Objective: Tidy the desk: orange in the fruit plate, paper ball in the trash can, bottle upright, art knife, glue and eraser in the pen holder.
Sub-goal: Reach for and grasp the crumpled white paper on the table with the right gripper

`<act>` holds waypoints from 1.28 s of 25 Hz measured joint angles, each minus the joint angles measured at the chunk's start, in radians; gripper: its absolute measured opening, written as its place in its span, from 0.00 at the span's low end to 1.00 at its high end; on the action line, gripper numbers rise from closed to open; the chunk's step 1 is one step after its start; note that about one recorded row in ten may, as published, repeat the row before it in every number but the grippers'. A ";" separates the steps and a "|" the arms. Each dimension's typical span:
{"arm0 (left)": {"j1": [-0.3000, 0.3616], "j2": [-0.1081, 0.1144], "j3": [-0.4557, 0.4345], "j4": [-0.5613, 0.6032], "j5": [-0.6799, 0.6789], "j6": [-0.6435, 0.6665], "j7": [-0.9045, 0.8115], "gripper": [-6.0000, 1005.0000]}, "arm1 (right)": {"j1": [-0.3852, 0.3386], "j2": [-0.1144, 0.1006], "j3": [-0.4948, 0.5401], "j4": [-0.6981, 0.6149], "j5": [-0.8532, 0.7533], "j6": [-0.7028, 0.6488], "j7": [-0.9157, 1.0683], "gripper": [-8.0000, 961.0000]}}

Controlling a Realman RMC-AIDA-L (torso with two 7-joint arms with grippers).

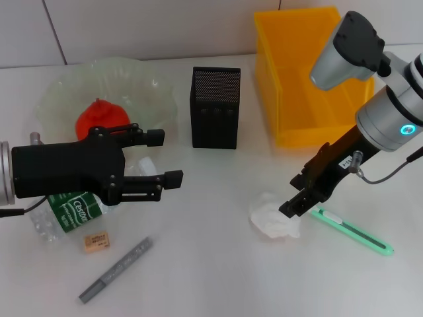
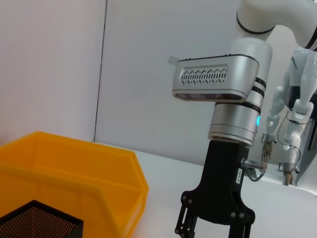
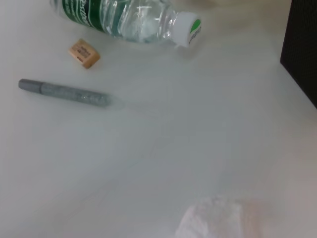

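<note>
One paper ball (image 1: 273, 218) lies below right claw (image 1: 295, 206) (low).

A robot lab or test room is shown. A plain white tabletop (image 1: 218, 277) is set against bare pale wall panels (image 2: 49, 64). A second white robot (image 2: 297, 99) is seen standing far off in the left wrist view. Desk things are laid out as for a test: a black mesh pen holder (image 1: 215, 107), a yellow bin (image 1: 297, 72), a lying bottle (image 3: 124, 20).
</note>
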 joint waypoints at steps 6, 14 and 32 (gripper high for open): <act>0.000 0.000 0.003 0.000 0.001 -0.003 0.000 0.81 | 0.001 0.003 -0.038 0.000 0.005 0.031 0.000 0.70; 0.000 0.002 0.004 -0.005 0.001 -0.004 0.000 0.81 | 0.023 0.005 -0.056 0.030 0.037 0.038 0.001 0.70; -0.009 0.002 0.002 -0.011 0.014 -0.020 0.004 0.81 | 0.034 0.003 -0.059 0.086 0.037 0.072 -0.007 0.70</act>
